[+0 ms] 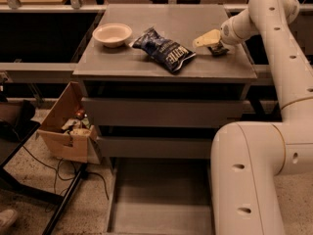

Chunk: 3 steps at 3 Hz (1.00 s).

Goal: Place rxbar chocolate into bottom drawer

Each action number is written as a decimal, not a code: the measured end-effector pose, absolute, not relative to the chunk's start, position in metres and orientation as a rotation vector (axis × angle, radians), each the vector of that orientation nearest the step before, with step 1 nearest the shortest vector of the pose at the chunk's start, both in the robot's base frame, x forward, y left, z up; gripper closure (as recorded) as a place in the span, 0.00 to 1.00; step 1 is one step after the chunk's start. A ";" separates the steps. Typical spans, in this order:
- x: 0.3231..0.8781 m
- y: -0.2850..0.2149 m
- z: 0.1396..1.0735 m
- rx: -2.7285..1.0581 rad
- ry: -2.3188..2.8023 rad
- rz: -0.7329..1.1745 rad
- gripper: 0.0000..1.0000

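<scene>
The rxbar chocolate (219,50) is a small black wrapper lying on the grey cabinet top (122,62) at its right side, partly covered by my gripper. My gripper (207,39) hangs low over the bar's left end, at or just above it; I cannot tell whether it touches. The bottom drawer (161,199) is pulled out at floor level, its flat grey floor showing with nothing in it.
A crinkled dark blue chip bag (164,51) lies mid-top, left of the gripper. A pale bowl (112,34) sits at the top's left. Two upper drawers (156,112) show plain fronts. A cardboard box (68,129) stands left of the cabinet. My arm's base (249,180) stands right of the open drawer.
</scene>
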<state>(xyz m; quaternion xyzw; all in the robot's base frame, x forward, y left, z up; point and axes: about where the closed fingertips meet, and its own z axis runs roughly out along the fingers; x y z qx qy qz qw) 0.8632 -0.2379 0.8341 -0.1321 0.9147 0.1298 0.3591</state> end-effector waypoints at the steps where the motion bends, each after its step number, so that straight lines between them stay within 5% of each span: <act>1: 0.860 -0.236 0.830 -0.329 2.380 0.352 0.27; 3: 0.857 -0.235 0.838 -0.329 2.380 0.352 0.81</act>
